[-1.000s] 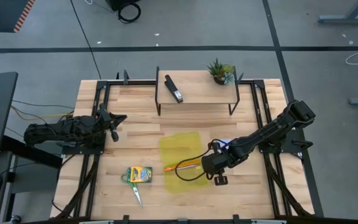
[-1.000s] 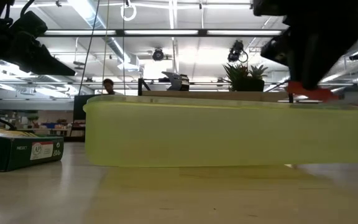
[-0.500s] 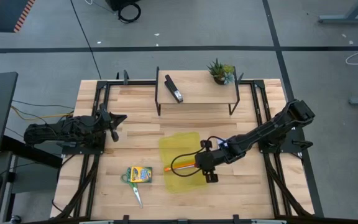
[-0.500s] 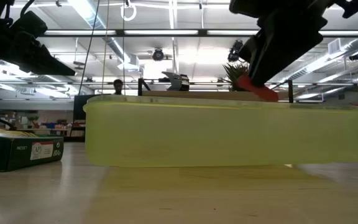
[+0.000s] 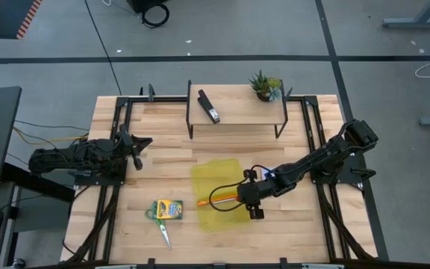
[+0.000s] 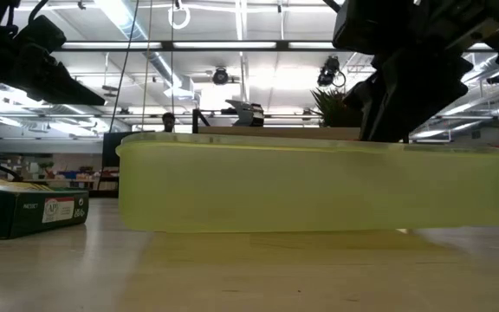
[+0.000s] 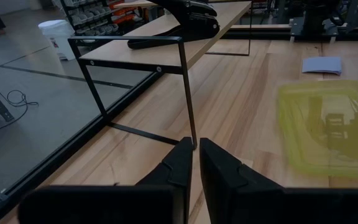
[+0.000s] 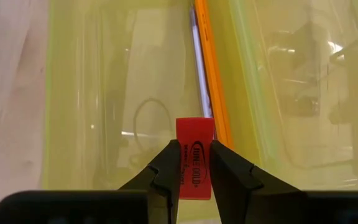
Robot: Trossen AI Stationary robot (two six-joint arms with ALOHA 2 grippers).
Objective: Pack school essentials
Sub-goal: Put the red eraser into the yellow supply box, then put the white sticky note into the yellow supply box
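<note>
A translucent yellow-green box [image 5: 216, 193] lies open at the table's middle, with an orange pencil [image 8: 213, 81] and a purple pen [image 8: 199, 68] inside it. My right gripper [image 8: 195, 169] reaches over the box's right part [image 5: 249, 197], shut on a small red piece [image 8: 195, 155]. In the low view the box wall [image 6: 319, 186] hides the piece. The crayon box [image 5: 169, 210] and green-handled scissors [image 5: 163, 230] lie flat near the front left. The lavender notepad [image 7: 322, 65] lies right of the box. My left gripper [image 5: 142, 143] waits shut at the left, holding nothing. My right gripper pinches the red piece by its two opposite faces [image 8: 195, 177] between its two fingers [image 8: 166, 169]. The fingers slant down from the table's right side. The piece's free end [image 8: 195, 127] sticks out past the fingertips over the box's floor, beside the pencil.
A black-framed wooden shelf [image 5: 237, 112] at the far edge carries a black stapler [image 5: 209, 107] and a small potted plant [image 5: 265, 86]. Black rails [image 5: 118, 112] run along the table's left and right sides. Bare wood lies between the box and the shelf.
My right gripper has gone a little toward the table's left, over the box, and down, slanting more. The red piece, which showed above the box's rim in the low view, has sunk below the rim.
</note>
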